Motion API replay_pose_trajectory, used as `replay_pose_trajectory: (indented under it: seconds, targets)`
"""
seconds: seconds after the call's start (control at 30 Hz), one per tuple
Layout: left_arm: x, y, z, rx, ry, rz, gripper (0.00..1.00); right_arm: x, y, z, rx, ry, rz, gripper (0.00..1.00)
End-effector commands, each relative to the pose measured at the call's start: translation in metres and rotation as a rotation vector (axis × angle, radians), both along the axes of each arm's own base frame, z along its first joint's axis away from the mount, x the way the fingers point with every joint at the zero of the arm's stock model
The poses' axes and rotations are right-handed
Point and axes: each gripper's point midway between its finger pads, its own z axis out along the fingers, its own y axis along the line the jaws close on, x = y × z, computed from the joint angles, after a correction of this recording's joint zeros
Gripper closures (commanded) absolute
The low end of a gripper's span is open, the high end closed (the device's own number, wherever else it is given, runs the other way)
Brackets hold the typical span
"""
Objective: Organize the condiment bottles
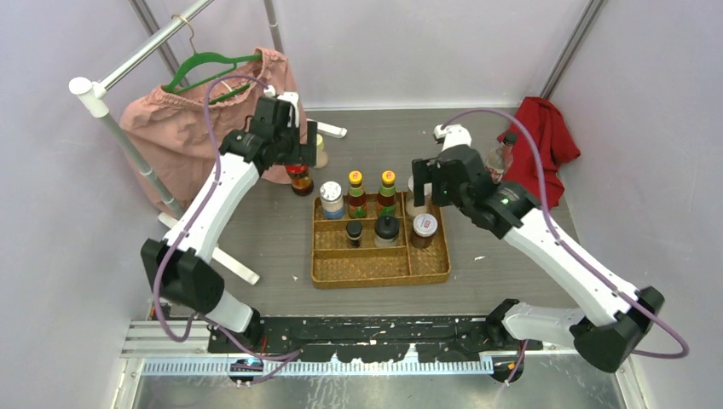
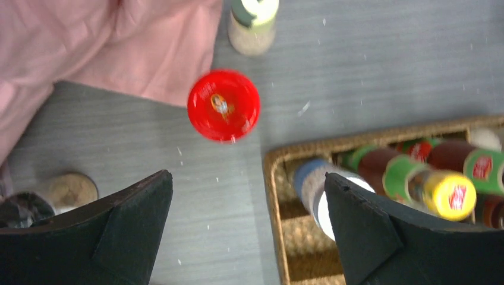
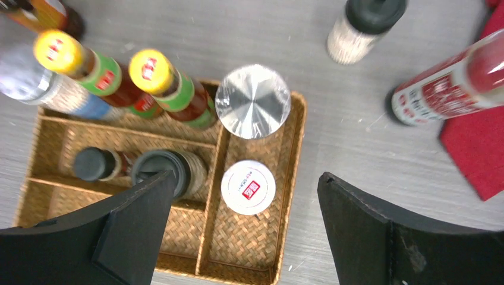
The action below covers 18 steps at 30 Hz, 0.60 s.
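A tan woven tray (image 1: 379,266) holds several condiment bottles: two yellow-capped ones (image 1: 355,193), a white-lidded blue jar (image 1: 332,199), a silver-lidded shaker (image 3: 253,101), a white-lidded jar (image 3: 248,187) and two black-capped ones (image 3: 157,169). My right gripper (image 3: 246,176) hangs open above the white-lidded jar and holds nothing. My left gripper (image 2: 248,178) is open and empty over the table at the tray's far left corner. A red-capped jar (image 2: 223,105) stands just beyond the left gripper, outside the tray. Also outside are a pale bottle (image 2: 252,24), a black-capped shaker (image 3: 365,24) and a red-labelled bottle (image 3: 451,89).
A pink cloth (image 1: 183,119) hangs from a green hanger on a white pipe rack (image 1: 128,136) at the back left. A red cloth (image 1: 546,136) lies at the back right, beside the red-labelled bottle. Pale walls close in the table on three sides.
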Motion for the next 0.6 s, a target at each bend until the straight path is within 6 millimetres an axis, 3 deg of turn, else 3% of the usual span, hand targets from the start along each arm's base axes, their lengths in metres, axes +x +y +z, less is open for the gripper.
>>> replay_pose_trajectory:
  seconds: [0.0,0.13,0.37,0.57]
  targets:
    - [0.043,0.005,0.018,-0.047,-0.053,0.033,0.00,-0.010,-0.019,0.047,-0.009,-0.074,-0.027,0.04]
    - [0.067,0.017,-0.003,-0.049,-0.003,0.085,0.00,-0.014,-0.026,0.059,-0.011,-0.092,-0.032,0.04]
    - [0.088,0.023,-0.049,-0.034,0.070,0.108,0.02,-0.017,-0.025,0.047,-0.015,-0.069,-0.021,0.04]
    - [0.112,0.007,-0.047,-0.067,0.026,0.034,0.03,-0.015,-0.020,0.041,-0.014,-0.056,-0.010,0.04]
